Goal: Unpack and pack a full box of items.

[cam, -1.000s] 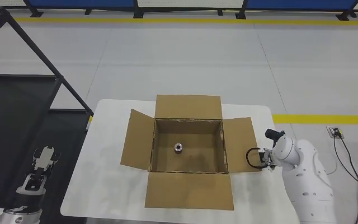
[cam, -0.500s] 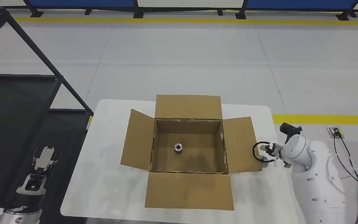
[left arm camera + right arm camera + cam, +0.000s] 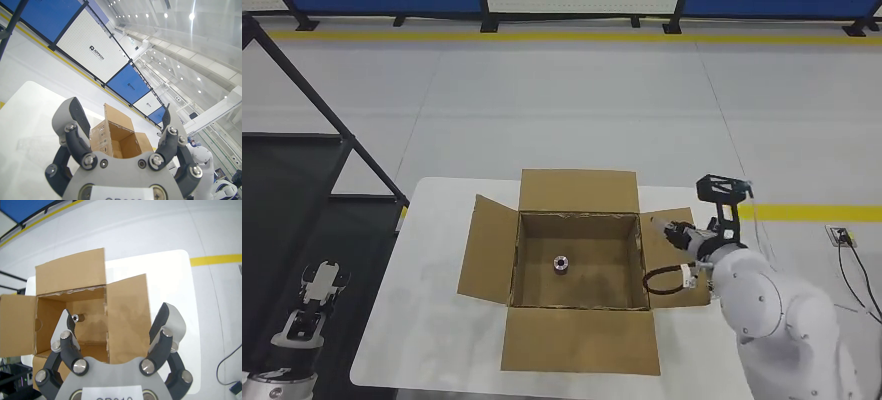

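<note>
- The right pincer [image 3: 115, 308] hangs spread wide and empty over the box [image 3: 70, 270] side flap.
- A small metal cylinder [image 3: 78, 317] lies on the box floor, beyond that pincer and lower.
- The left pincer [image 3: 121, 103] is also released, far from the box.

Left gripper [image 3: 121, 104], seemingly hanging low, and right gripper [image 3: 116, 309] spread fingers [image 3: 159, 317].

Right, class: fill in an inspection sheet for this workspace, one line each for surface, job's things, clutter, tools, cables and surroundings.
Surface: white table.
Job's things: open cardboard box, flaps spread; one small metal cylinder inside.
Clutter: nothing seen.
Tools: right tool open, over the box's right flap; left tool open, beside the table's left edge.
Cables: black cable on the floor, right of the table.
Surroundings: yellow floor lines, black frame at left.
</note>
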Tool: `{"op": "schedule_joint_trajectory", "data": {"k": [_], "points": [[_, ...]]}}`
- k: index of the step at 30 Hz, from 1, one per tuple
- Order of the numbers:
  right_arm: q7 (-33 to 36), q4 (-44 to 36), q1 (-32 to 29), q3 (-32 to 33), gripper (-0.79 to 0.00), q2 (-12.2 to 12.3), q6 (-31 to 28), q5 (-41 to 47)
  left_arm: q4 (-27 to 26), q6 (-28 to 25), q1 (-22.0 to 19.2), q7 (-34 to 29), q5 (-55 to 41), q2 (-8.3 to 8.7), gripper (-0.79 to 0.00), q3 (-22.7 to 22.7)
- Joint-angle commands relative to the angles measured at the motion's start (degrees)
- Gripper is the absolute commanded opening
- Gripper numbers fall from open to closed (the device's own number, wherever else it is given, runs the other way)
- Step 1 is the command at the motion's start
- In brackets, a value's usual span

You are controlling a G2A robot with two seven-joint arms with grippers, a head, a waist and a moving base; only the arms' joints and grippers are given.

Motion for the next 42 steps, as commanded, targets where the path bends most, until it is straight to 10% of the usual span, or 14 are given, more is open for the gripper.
{"op": "schedule_joint_trajectory", "data": {"k": [1, 16, 35, 36, 38, 42], "points": [[-0.5, 1.9, 3.1, -4.5, 0.000, -0.5, -3.1, 2.6, 0.0, 0.0, 0.0, 0.0, 0.0, 0.00, 0.000, 0.0], [2.1, 45.6, 28.7, -32.9, 0.000, -8.4, -21.4, 19.8, 0.0, 0.0, 0.0, 0.0, 0.0, 0.00, 0.000, 0.0], [-14.0, 72.9, 33.9, -43.3, 0.000, -18.4, -15.7, 25.7, 0.0, 0.0, 0.0, 0.0, 0.0, 0.00, 0.000, 0.0], [-14.2, 73.8, 34.1, -43.6, -0.068, -18.9, -15.8, 25.8, 0.0, 0.0, 0.0, 0.0, 0.0, 0.00, 0.000, 0.0], [-14.6, 75.7, 34.6, -43.9, -0.459, -19.8, -16.2, 26.3, 0.0, 0.0, 0.0, 0.0, 0.0, 0.00, 0.000, 0.0], [-15.5, 79.1, 35.6, -44.2, -0.785, -21.2, -17.3, 27.1, 0.0, 0.0, 0.0, 0.0, 0.0, 0.00, 0.000, 0.0]]}}
